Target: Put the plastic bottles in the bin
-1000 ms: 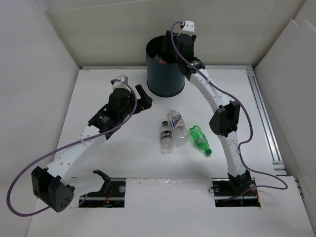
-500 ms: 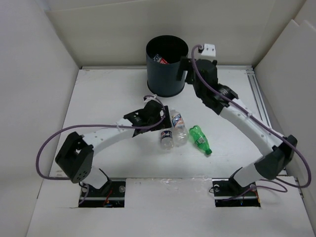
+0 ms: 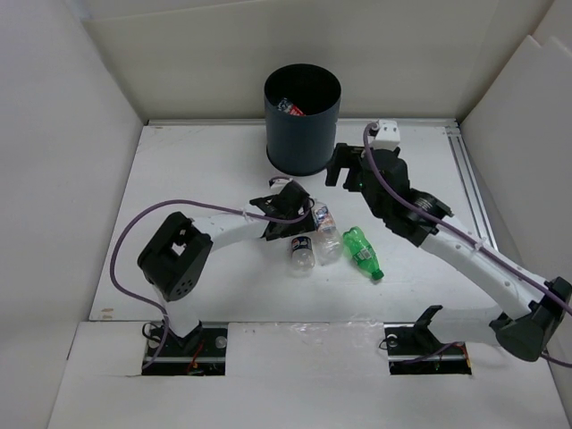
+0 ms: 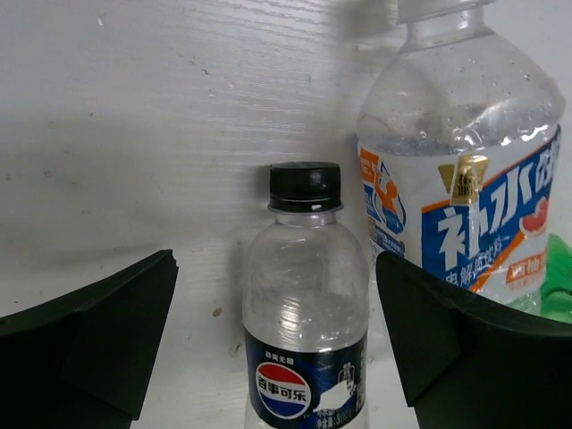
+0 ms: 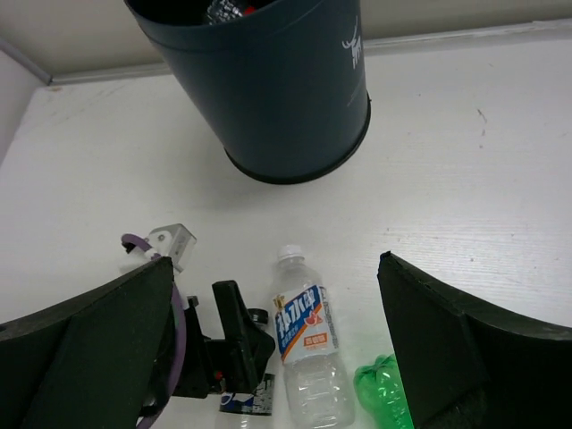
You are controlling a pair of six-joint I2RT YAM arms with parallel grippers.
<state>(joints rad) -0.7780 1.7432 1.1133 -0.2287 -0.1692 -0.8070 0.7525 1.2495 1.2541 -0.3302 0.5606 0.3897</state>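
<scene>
The dark bin (image 3: 302,121) stands at the back and holds a red-labelled bottle (image 3: 290,108). Three bottles lie on the table: a clear black-capped one with a dark label (image 3: 301,250), a clear one with a white-blue label (image 3: 323,229) and a green one (image 3: 362,252). My left gripper (image 3: 299,228) is open, its jaws on either side of the black-capped bottle (image 4: 306,340) without touching it. My right gripper (image 3: 344,170) is open and empty, right of the bin and above the bottles. The right wrist view shows the white-blue bottle (image 5: 307,349) and the bin (image 5: 277,89).
White walls enclose the table on the left, back and right. A metal rail (image 3: 478,214) runs along the right side. The left arm's purple cable (image 3: 134,234) loops over the left part of the table.
My left arm has swung right and lowered its open gripper around the black-capped bottle. My right arm has drawn back from over the bin and moved to its right.
</scene>
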